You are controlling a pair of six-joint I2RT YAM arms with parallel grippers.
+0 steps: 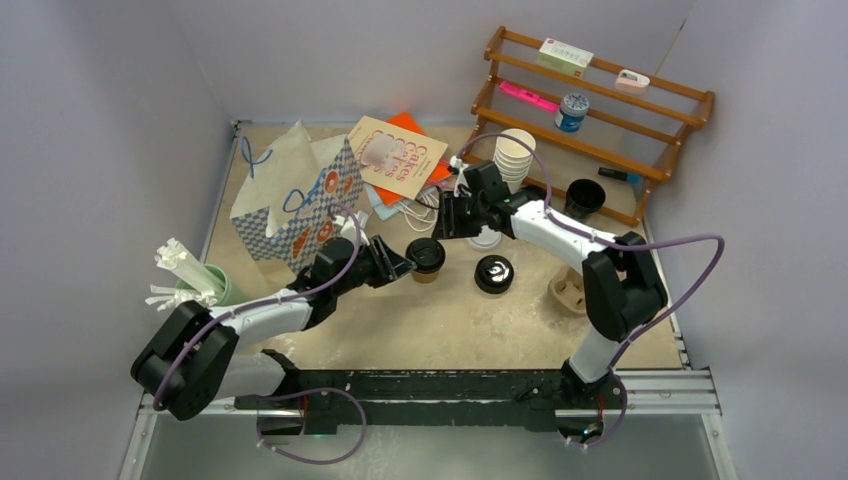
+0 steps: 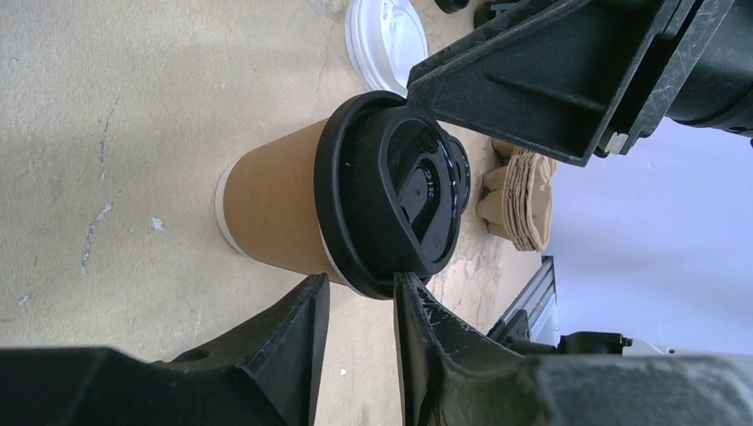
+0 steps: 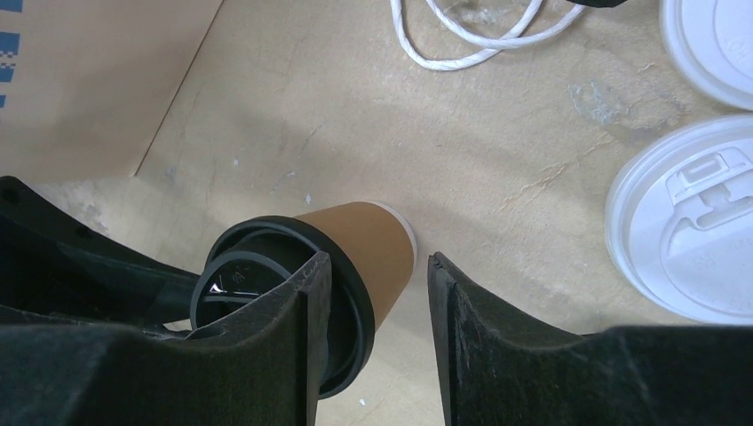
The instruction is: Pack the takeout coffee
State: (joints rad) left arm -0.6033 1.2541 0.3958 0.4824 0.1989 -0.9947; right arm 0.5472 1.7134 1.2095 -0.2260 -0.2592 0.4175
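Your left claw (image 1: 405, 266) straddles the black lid (image 2: 391, 191) on the brown cup (image 2: 275, 200), grip unclear; your right claw (image 1: 445, 222) is part open, with the cup partly between its fingers.

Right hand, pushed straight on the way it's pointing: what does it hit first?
Likely the brown cup, just ahead of the right hand and partly between its fingers. The left hand is at the cup's far side.

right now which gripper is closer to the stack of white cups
Right. The right gripper is just left of the stack of white cups in the top view; the left gripper is farther off, at the brown cup.
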